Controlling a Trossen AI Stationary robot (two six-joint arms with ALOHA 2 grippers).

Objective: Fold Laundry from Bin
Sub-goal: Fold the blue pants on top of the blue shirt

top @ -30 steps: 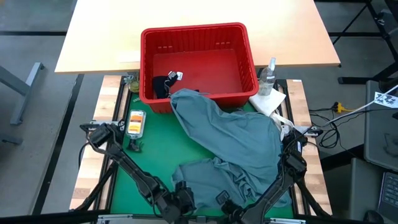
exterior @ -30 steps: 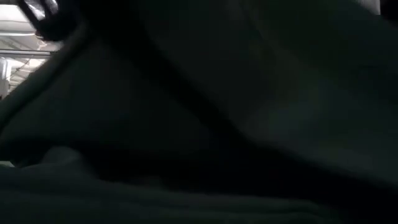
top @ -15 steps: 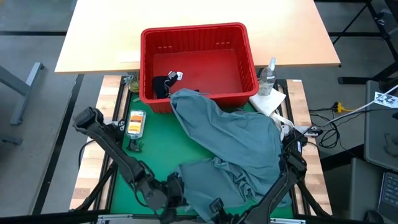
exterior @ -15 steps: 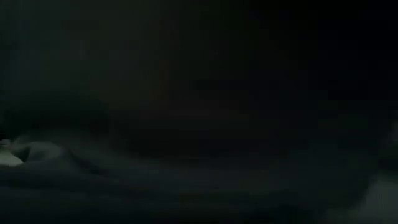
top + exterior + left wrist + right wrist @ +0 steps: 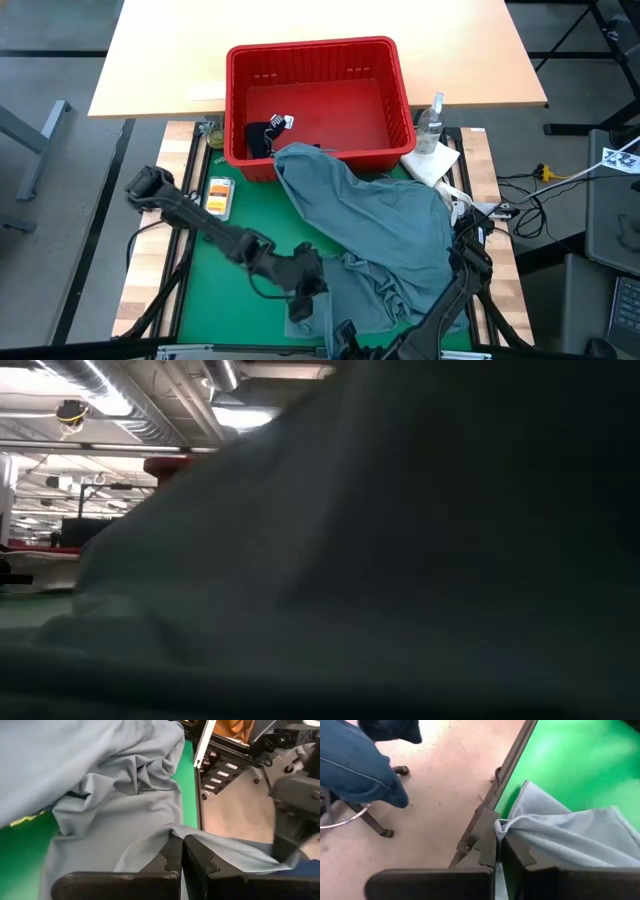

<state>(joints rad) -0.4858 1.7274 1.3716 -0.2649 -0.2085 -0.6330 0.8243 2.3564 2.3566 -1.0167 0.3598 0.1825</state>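
Observation:
The large grey-blue garment [image 5: 375,225] hangs over the near rim of the red bin [image 5: 318,60] and spreads across the green mat to the near right; in the low view the garment [image 5: 400,560] fills nearly the whole picture. A dark navy garment [image 5: 262,136] lies in the bin's near left corner. My left gripper [image 5: 302,305] is shut on the grey-blue garment's near left part. My right gripper [image 5: 345,332], at the table's near edge, is shut on its near hem. My left gripper pinches a raised fold of the grey-blue cloth [image 5: 172,831] between its two fingers [image 5: 196,855], slanting down. The cloth rises to the fingers in a peak, above the rest lying rumpled on the mat. My right gripper pinches the garment's bunched edge [image 5: 509,827] between its two fingers [image 5: 485,851], slanting down near the mat's near border. The cloth runs away from the fingers in drawn folds, lifted off the mat.
A clear spray bottle [image 5: 432,120] and a white paper towel [image 5: 432,162] stand right of the bin. An orange-white packet [image 5: 218,197] lies on the mat's left side. A person's blue-clad leg [image 5: 355,760] shows on the floor beyond the table's near edge.
My left gripper has risen and gone from the near edge toward the far and right, taking the garment's near left part up with it. My right gripper has risen at the near edge with the hem. In the low view the cloth has lifted, uncovering the room at the left.

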